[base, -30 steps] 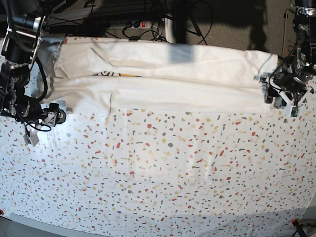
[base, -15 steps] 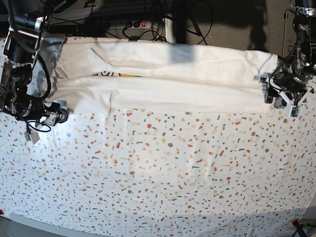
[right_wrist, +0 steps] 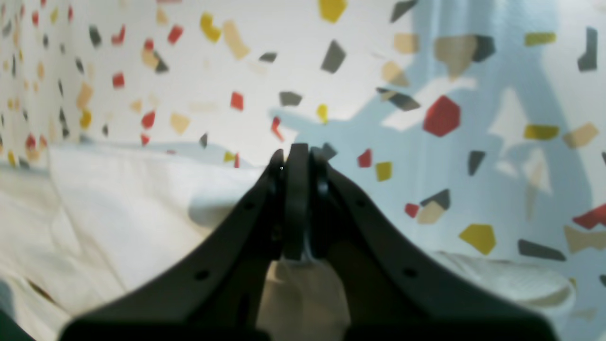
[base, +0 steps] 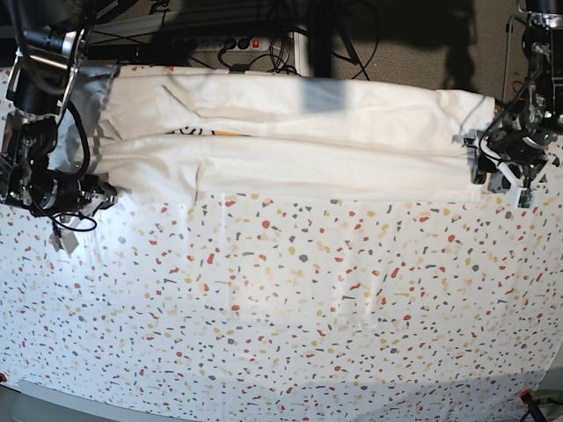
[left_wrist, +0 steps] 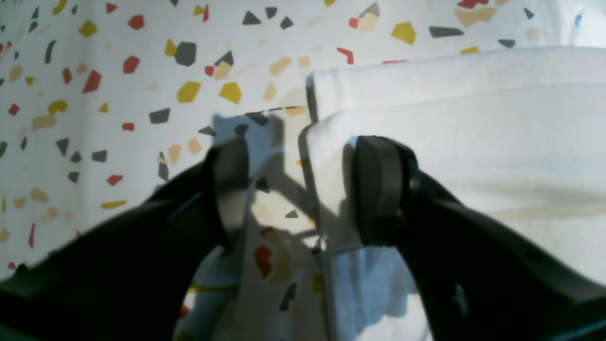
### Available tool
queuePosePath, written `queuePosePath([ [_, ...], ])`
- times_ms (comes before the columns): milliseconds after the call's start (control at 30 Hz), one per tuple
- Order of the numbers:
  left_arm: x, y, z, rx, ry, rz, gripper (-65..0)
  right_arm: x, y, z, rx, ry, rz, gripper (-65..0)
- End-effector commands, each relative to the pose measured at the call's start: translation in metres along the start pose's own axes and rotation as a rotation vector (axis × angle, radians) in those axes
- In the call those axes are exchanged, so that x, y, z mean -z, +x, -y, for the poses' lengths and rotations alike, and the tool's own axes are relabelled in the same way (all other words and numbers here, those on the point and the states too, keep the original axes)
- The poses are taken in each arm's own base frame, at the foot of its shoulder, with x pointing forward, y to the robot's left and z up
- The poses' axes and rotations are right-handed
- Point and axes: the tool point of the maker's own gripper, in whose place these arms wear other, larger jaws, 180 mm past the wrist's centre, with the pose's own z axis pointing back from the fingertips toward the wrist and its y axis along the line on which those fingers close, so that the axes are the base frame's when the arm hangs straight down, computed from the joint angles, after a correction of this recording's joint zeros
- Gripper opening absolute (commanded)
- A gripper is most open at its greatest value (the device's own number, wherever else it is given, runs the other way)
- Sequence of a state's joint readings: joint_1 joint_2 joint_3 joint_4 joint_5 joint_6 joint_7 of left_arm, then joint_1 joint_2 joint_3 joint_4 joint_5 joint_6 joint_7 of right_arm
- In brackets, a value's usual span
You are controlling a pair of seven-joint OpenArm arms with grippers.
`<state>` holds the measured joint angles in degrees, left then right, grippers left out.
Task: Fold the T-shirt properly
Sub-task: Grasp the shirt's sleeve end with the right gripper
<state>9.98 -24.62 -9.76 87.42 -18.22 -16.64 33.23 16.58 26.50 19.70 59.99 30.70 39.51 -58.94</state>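
Since a second ago the right hand (right_wrist: 297,158), at the base view's left edge, has snapped its dark fingers together where before they stood apart. They meet beside the near corner of the large white cotton T-shirt (base: 290,141); a fold of pale cloth bunches under them, but whether any is pinched I cannot tell. If it is caught, that end seems ready to be lifted for the next fold. The left hand (left_wrist: 303,189) has not shifted: it hangs low with jaws partly open, one finger over the shirt's folded edge and the other over the white table (base: 290,299) cover speckled with red, yellow and grey, gripping nothing. The shirt lies as a long, already folded band along the table's far side, between both hands.
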Motion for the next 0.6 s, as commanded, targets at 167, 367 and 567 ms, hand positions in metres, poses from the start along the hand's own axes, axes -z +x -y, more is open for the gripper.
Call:
queuePosePath([
  [167, -0.004, 0.018, -0.008, 0.014, 0.015, 0.049, -30.5, -0.03, 0.035, -0.006, -0.15, -0.069, 0.141, -65.0],
  [367, -0.004, 0.018, -0.007, 0.013, 0.015, 0.05, -30.5, -0.057, 0.024, -0.041, -0.319, -0.085, 0.237, -65.0],
  [567, -0.004, 0.018, -0.008, 0.014, 0.015, 0.049, -30.5, -0.075, 0.003, -0.074, -0.416, -0.053, 0.304, -65.0],
])
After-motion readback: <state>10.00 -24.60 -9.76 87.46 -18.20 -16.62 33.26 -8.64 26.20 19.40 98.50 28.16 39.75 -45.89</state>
